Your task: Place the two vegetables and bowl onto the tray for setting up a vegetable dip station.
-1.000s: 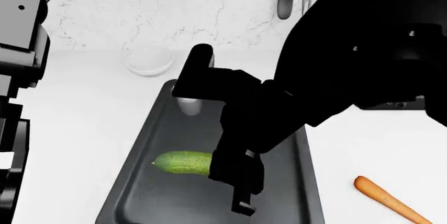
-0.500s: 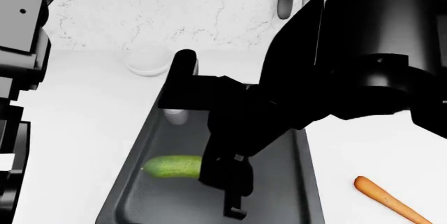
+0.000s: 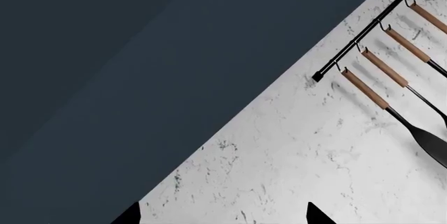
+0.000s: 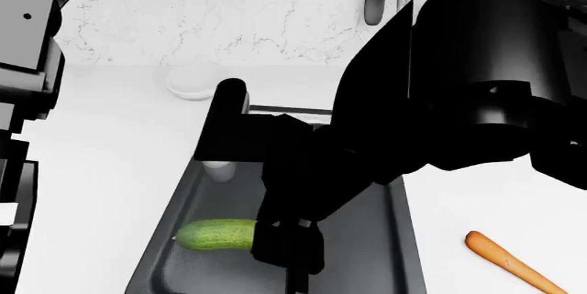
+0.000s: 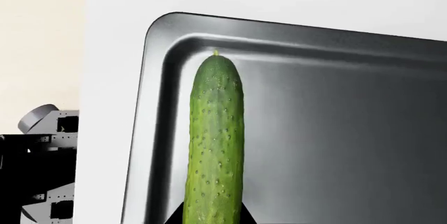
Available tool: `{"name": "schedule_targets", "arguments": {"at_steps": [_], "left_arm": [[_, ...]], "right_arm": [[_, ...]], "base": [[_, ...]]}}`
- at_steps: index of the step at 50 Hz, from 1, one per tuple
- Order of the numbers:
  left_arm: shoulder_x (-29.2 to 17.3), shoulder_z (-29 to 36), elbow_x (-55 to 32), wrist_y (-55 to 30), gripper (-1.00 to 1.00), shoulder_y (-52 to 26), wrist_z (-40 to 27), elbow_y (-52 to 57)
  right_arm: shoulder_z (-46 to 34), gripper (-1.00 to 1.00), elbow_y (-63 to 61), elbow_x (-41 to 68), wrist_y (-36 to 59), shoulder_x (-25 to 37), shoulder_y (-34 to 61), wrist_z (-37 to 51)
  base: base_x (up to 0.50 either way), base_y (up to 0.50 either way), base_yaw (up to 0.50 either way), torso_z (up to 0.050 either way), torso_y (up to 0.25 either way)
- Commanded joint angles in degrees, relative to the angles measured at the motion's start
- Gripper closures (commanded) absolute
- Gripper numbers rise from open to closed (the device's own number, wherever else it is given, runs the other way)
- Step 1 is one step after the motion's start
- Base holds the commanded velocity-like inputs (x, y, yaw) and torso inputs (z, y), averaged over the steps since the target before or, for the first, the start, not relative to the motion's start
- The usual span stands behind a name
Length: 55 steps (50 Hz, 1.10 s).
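The right gripper grips the cucumber over the tray; carrot and bowl sit on the counter; the left gripper's opening can't be told

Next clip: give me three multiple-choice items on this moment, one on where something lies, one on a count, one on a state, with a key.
1. Where is the carrot?
A. on the tray
B. on the white counter beside the tray
C. in the bowl

2. How many vegetables are over the tray?
A. none
B. one
C. two

3. What is the right gripper doing?
A. holding the cucumber
B. hanging empty
C. holding the bowl

Key:
1 B, the carrot lies on the counter, apart from the tray's rim.
2 B, only the cucumber is over the tray.
3 A, the right wrist view shows the fingers on either side of the cucumber's near end; the bowl sits beyond the tray.
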Motion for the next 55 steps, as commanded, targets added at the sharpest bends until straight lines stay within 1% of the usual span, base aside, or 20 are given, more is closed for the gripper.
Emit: {"name": "schedule_targets", "arguments": {"at_steps": [1, 24, 44, 53, 54, 55], "left_arm": [[-0.16, -0.04, -0.09, 0.1, -1.0, 0.26, -0.18, 0.1], [-0.18, 0.08, -0.2, 0.06, -1.0, 0.76, -0.47, 0.39], [-0.2, 0.06, -0.3, 0.12, -1.0, 0.82, -0.78, 0.38], [-0.12, 0.11, -0.3, 0.31, -1.0, 0.49, -0.77, 0.09], [-0.1, 0.1, -0.33, 0.31, -1.0, 0.43, -0.77, 0.04], [-0.09, 0.13, -0.3, 0.35, -1.0, 0.44, -0.77, 0.01]], "right_arm": [[0.15, 1.0, -2.06, 2.95, 0.43, 0.78, -0.6, 2.45], [-0.85, 1.0, -1.56, 0.64, -2.4, 0.69, -3.13, 2.94], [-1.85, 1.0, -3.66, 1.99, -2.56, 1.31, -4.8, 4.68], [-1.91, 1.0, -3.94, 0.63, -3.32, 1.51, -4.43, 3.37], [-1.91, -1.0, -4.07, 0.41, -3.48, 1.58, -4.45, 3.26], [-2.01, -1.0, -4.2, 0.07, -3.61, 1.72, -4.53, 3.09]], "base": [[0.0, 0.0, 0.0, 0.0, 0.0], [0.0, 0.0, 0.0, 0.0, 0.0], [0.0, 0.0, 0.0, 0.0, 0.0], [0.0, 0.0, 0.0, 0.0, 0.0], [0.0, 0.0, 0.0, 0.0, 0.0], [0.0, 0.0, 0.0, 0.0, 0.0]]}}
